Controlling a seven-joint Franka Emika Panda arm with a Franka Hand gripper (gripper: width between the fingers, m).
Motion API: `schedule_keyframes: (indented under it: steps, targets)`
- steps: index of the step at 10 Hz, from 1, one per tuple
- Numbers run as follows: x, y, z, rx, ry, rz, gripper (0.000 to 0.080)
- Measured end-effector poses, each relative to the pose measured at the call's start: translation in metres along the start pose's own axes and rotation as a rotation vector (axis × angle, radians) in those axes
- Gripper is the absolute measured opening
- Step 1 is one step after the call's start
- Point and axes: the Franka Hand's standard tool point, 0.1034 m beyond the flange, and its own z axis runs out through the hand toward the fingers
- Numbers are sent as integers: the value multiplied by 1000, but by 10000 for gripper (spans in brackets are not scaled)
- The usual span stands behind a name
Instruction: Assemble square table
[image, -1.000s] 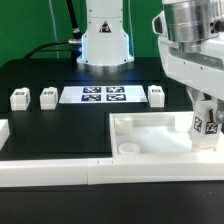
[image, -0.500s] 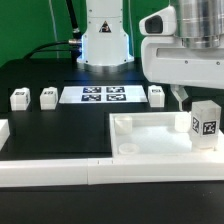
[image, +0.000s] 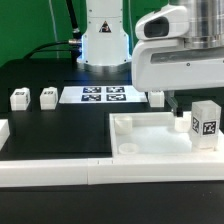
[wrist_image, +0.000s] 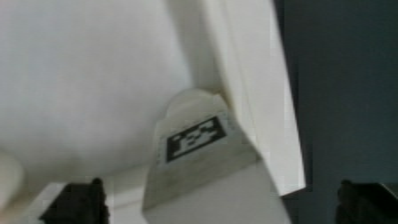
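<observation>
Exterior view: 1 leg (image: 207, 124) upright in square table (image: 150, 133) corner, fingers (wrist_image: 80, 203) apart

the top (image: 150, 133) lies at the front on the exterior view's right, just behind the rail (image: 50, 166). a corner leg (image: 205, 121) stands upright in its right end. behind lies the marker board (image: 100, 95). left of it stand an outer leg (image: 18, 98) and an inner leg (image: 47, 97), and a fourth leg (image: 157, 97) stands just right of it.
</observation>
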Motion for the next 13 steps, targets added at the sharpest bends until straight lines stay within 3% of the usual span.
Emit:
schedule_keyframes:
  steps: [2,4,5,6,9,11,13]
  targets:
    - [3,-3,1,-6,37,-142,649]
    - [2,-3,1,-3,35,-100,386]
    - [3,-2,1,-5,35,-87,386]
    - [3,0,1,-5,35,-10,297]
    - [4,2,2,2,36,220,297]
    - [3,5,3,24,34,517,297]
    - [-1,4,4,86,17,973,297]
